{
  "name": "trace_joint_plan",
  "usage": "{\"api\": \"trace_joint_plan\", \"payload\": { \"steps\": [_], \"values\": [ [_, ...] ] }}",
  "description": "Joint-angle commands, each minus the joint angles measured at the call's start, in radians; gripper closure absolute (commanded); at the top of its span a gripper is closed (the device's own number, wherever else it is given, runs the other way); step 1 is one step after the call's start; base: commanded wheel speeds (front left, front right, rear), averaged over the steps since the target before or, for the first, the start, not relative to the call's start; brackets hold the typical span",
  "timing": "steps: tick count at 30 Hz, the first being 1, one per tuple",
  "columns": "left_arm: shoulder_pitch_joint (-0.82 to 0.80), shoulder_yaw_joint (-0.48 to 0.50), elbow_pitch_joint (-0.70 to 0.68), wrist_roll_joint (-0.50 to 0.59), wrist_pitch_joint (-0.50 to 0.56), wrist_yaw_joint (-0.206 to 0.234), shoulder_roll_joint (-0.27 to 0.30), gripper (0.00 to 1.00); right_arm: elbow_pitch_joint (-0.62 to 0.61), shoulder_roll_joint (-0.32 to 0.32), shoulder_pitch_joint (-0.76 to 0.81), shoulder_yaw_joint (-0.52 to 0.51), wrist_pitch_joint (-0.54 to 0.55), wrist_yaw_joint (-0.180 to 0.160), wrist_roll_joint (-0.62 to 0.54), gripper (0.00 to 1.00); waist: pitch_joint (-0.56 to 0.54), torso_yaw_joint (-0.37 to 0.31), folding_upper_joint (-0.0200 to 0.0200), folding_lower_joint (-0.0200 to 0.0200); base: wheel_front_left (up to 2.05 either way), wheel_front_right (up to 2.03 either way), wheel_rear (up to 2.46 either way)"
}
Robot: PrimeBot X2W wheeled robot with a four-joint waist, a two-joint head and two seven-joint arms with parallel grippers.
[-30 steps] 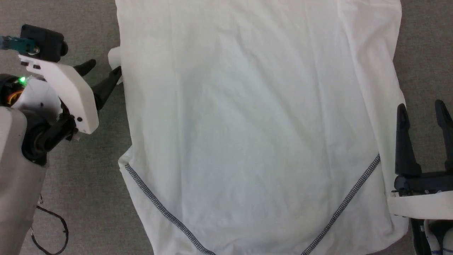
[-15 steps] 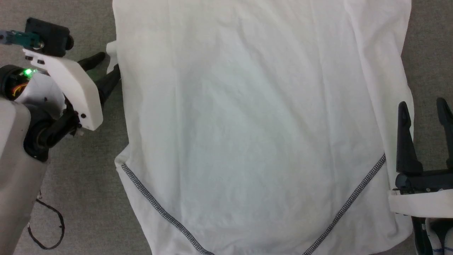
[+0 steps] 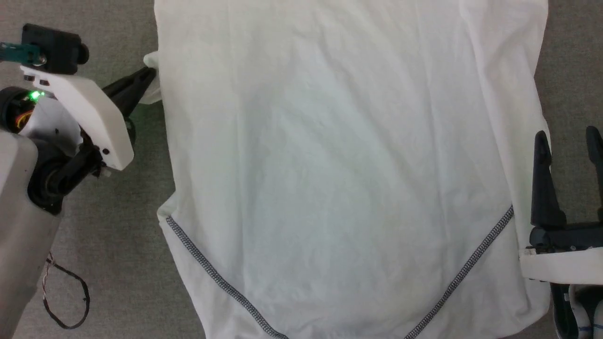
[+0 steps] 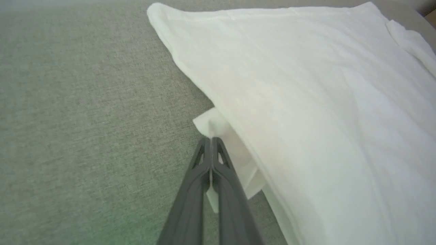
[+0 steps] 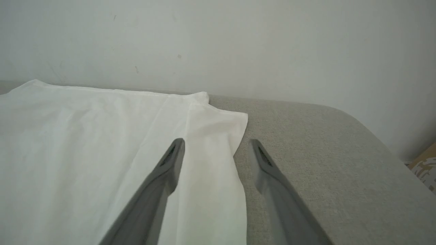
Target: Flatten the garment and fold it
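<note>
Garment [image 3: 339, 155], one white top with two grey zigzag seams [image 3: 212, 273], lies spread on what looks like a grey padded couch [image 3: 118, 235]. Left gripper [image 3: 150, 74] has its jaws pinching one flap at the garment's left edge. The right gripper [image 3: 567, 134] hovers at the right edge, jaws spread.

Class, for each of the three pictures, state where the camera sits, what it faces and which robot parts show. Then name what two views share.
Head view: above, looking down on the garment; left gripper and right gripper at the sides.
Left wrist view: along its shut fingers pinching a flap of the garment.
Right wrist view: along its open fingers, toward a wall.
Shared: the garment, in all three.
</note>
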Motion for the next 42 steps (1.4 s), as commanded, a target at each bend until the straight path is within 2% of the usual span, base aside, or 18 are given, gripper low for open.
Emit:
{"api": "trace_joint_plan", "payload": {
  "steps": [1,5,12,15,16,17,24,30,37,42],
  "values": [
    [0.003,0.006,0.006,-0.006,-0.010,-0.006,0.006,1.00,0.004,0.001,-0.012,-0.003,-0.001,-0.001,-0.005,0.00,-0.023,0.011,0.0000,-0.0001,0.00,0.00,0.00],
    [0.043,0.034,0.021,-0.025,-0.036,-0.002,0.036,1.00,0.018,0.001,-0.002,-0.009,-0.001,-0.001,-0.001,0.00,-0.059,0.027,0.0000,-0.0001,0.00,0.00,0.00],
    [0.177,0.085,0.077,-0.048,-0.077,0.045,0.103,1.00,0.029,0.001,0.013,-0.016,0.004,-0.001,0.002,0.00,-0.095,0.050,0.0000,-0.0001,0.00,0.00,0.00],
    [0.221,0.103,0.115,-0.073,-0.105,0.052,0.096,1.00,0.023,0.001,0.013,-0.018,0.012,-0.001,-0.003,0.00,-0.097,0.062,0.0000,-0.0001,0.00,0.00,0.00],
    [0.228,0.109,0.122,-0.081,-0.116,0.056,0.086,0.83,0.020,0.001,0.013,-0.019,0.016,-0.001,-0.006,0.00,-0.098,0.067,0.0000,-0.0001,0.00,0.00,0.00],
    [0.231,0.115,0.127,-0.091,-0.123,0.061,0.076,0.00,0.017,0.001,0.012,-0.019,0.020,-0.001,-0.008,0.00,-0.098,0.072,0.0000,-0.0001,0.00,0.00,0.00],
    [0.158,0.132,0.120,-0.105,-0.148,0.069,0.038,0.00,-0.003,0.001,0.006,-0.018,0.043,-0.001,-0.024,0.00,-0.102,0.097,0.0000,-0.0001,0.00,0.00,0.00],
    [0.096,0.080,0.071,-0.094,-0.059,0.045,0.050,0.00,-0.004,0.001,0.010,-0.007,0.047,-0.001,-0.020,0.00,-0.106,0.092,0.0000,-0.0001,0.00,0.00,0.00],
    [0.099,-0.018,0.022,-0.095,0.096,0.012,0.094,0.00,0.002,0.001,0.015,0.001,0.039,-0.001,-0.002,0.00,-0.090,0.057,0.0000,-0.0001,0.00,0.00,0.00],
    [0.111,-0.050,-0.005,-0.088,0.156,0.006,0.142,0.00,0.004,0.001,0.018,-0.004,0.033,-0.001,0.008,0.00,-0.072,0.036,0.0000,-0.0001,0.00,0.00,0.00]
  ]
}}
